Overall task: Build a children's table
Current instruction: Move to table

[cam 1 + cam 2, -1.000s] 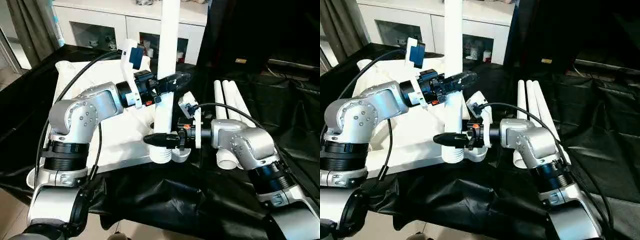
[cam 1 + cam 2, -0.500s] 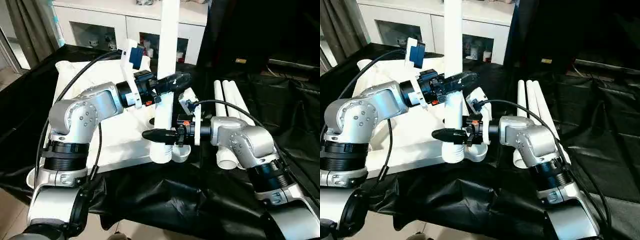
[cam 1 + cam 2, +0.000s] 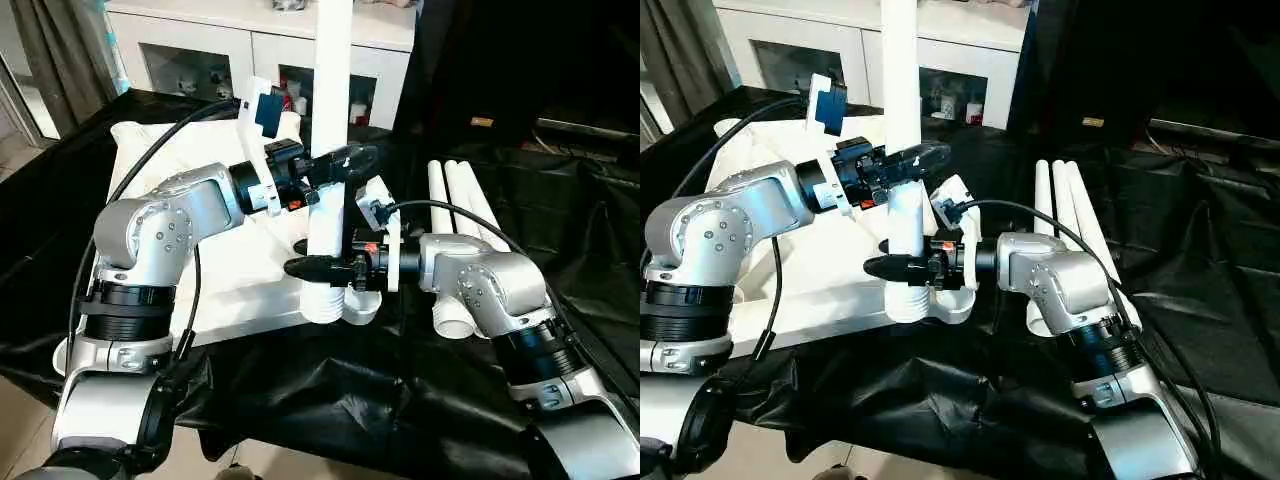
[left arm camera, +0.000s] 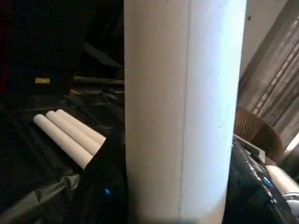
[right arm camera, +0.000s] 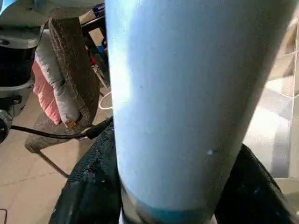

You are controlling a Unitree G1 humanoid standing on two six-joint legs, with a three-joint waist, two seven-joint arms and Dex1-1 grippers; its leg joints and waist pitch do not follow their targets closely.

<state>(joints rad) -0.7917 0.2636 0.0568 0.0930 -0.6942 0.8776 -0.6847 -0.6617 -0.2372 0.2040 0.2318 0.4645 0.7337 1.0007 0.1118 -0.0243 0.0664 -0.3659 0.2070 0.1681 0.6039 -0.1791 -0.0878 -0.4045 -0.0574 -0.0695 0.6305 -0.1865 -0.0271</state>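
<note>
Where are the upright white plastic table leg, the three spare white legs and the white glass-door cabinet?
Upright white plastic table leg point(image 3: 330, 120): left eye view, mid shaft.
Three spare white legs point(image 3: 457, 200): left eye view, middle leg's shaft.
White glass-door cabinet point(image 3: 190, 65): left eye view, left glass door.

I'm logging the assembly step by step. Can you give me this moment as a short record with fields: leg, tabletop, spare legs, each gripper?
leg: white leg upright, lower end at the tabletop's near corner socket
tabletop: white tabletop lying on black cloth
spare legs: three spare legs lying side by side on the cloth, to the right of the tabletop
left gripper: left gripper clamped on the leg, higher up
right gripper: right gripper around the leg low down, near the socket
background: white cabinet behind
</note>
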